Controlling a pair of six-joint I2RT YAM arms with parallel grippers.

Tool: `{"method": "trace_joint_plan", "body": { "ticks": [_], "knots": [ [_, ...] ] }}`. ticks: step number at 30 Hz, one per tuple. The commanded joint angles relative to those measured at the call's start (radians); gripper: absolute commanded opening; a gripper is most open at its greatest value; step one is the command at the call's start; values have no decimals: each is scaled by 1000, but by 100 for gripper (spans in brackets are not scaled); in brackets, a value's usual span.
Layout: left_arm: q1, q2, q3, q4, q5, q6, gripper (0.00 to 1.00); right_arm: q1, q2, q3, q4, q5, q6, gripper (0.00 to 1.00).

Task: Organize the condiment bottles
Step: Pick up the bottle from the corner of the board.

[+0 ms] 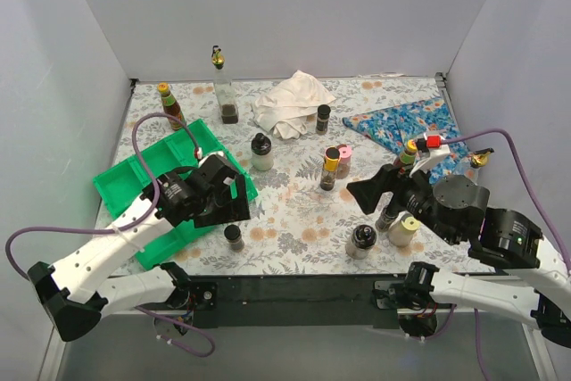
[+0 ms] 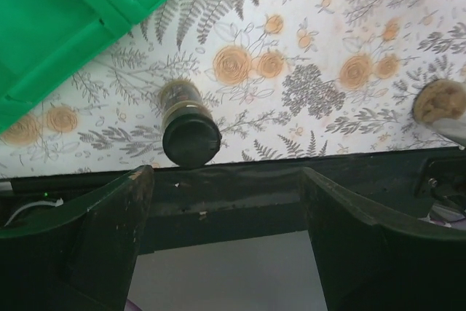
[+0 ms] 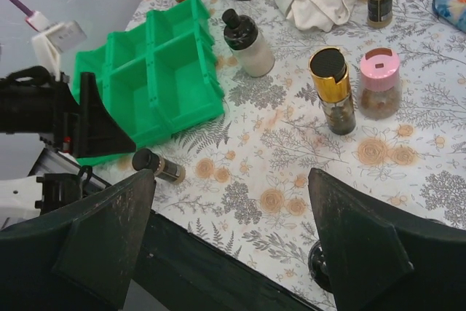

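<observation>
The condiment bottles are spread over the flowered table. A small black-capped jar [image 1: 234, 236] [image 2: 188, 125] stands near the front edge, just beyond my left gripper [image 1: 234, 210] [image 2: 227, 174], which is open and empty beside the green tray [image 1: 125, 185]. A cream bottle [image 1: 261, 152], a yellow-capped bottle [image 1: 331, 169] and a pink-capped jar [image 1: 343, 160] stand mid-table. My right gripper [image 1: 361, 192] [image 3: 231, 180] hangs open and empty above the table, left of a dark jar [image 1: 362, 240] and a yellow-capped cream jar [image 1: 403, 229].
At the back are a white cloth [image 1: 290, 103], a tall clear bottle [image 1: 225, 95], a red sauce bottle [image 1: 169, 104] and a black-capped jar [image 1: 323, 119]. A blue cloth [image 1: 410, 122] lies back right by a yellow-capped bottle [image 1: 409, 153]. White walls enclose three sides.
</observation>
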Motion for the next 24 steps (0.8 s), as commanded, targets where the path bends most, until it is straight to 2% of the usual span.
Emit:
{"method": "trace_joint_plan", "body": {
  "ticks": [1,9,24],
  "knots": [
    [-1,-42,-82,-4,24,-79,79,3,-21,-30,94,-44,-52,96],
    [-1,21,-173,94,36,-69,75,3,-38,-55,146,-135,-112,97],
    [-1,101,-233,158,38,-40,68,3,-47,-72,165,-126,-118,96]
  ]
}}
